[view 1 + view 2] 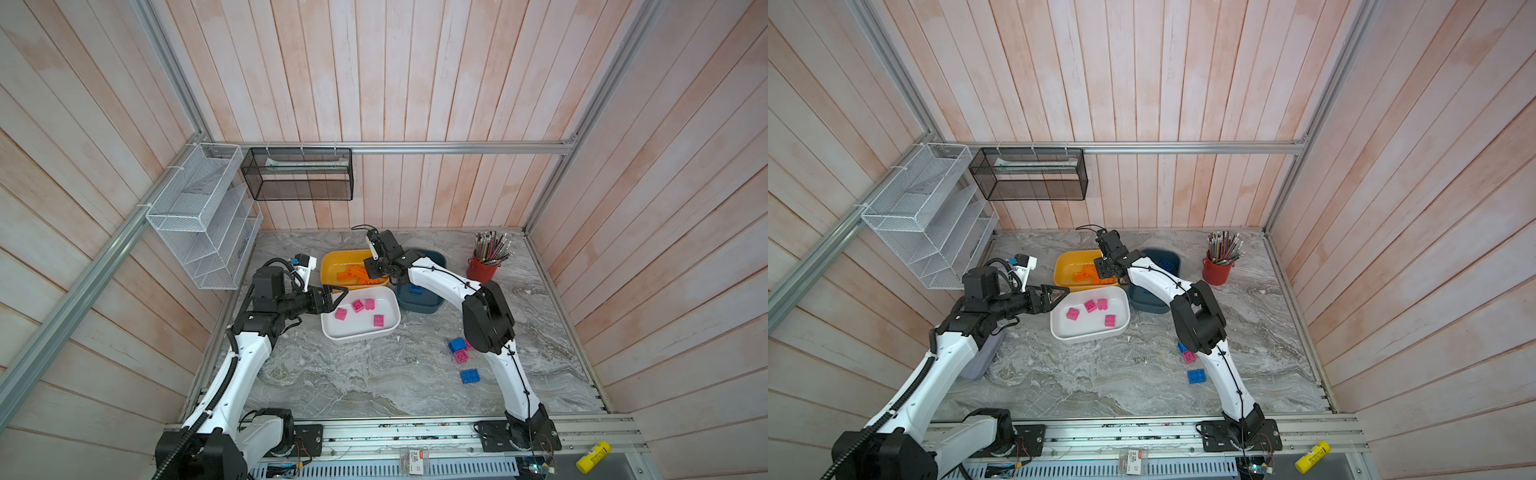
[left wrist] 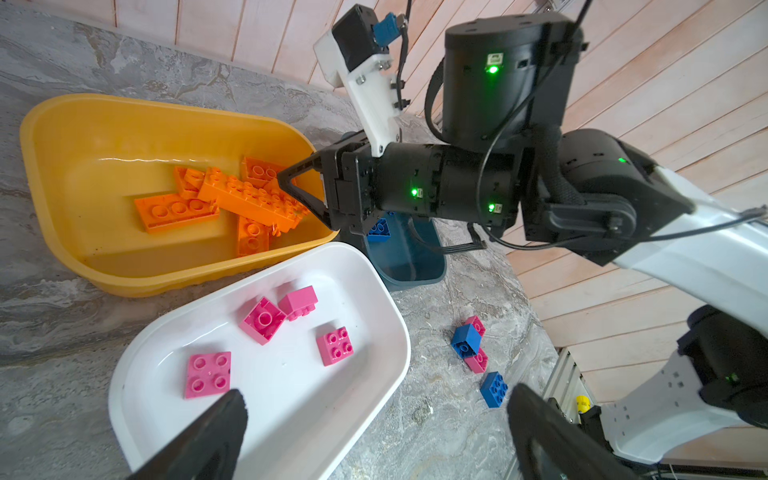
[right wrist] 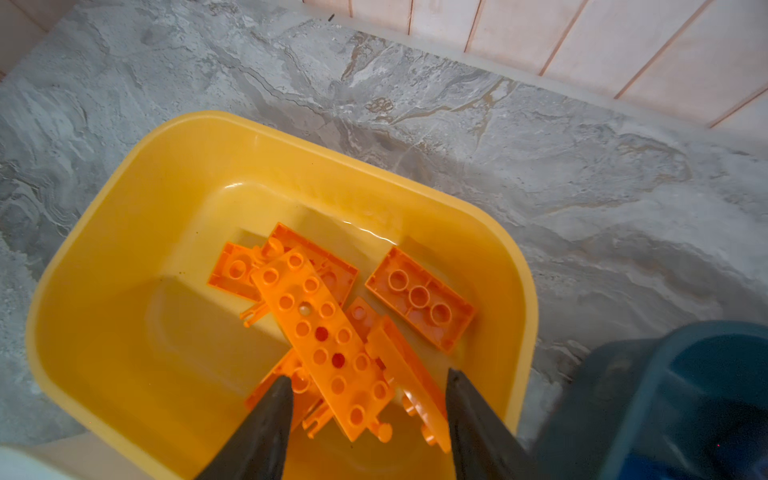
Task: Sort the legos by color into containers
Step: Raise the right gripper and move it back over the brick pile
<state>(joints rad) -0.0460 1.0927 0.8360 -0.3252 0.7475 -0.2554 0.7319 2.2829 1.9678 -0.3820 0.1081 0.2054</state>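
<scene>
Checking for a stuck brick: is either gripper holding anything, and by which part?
Nothing is held. The right gripper is open above the long orange brick lying in the yellow tub; the left gripper is open and empty.

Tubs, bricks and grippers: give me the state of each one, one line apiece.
yellow tub, holds a pile of orange bricks.
white tub, holds four pink bricks.
teal tub, holds blue bricks, mostly hidden.
loose bricks, blue and pink, on the table, not yet sorted.
left gripper, open, empty.
right gripper, open above the orange pile.
</scene>
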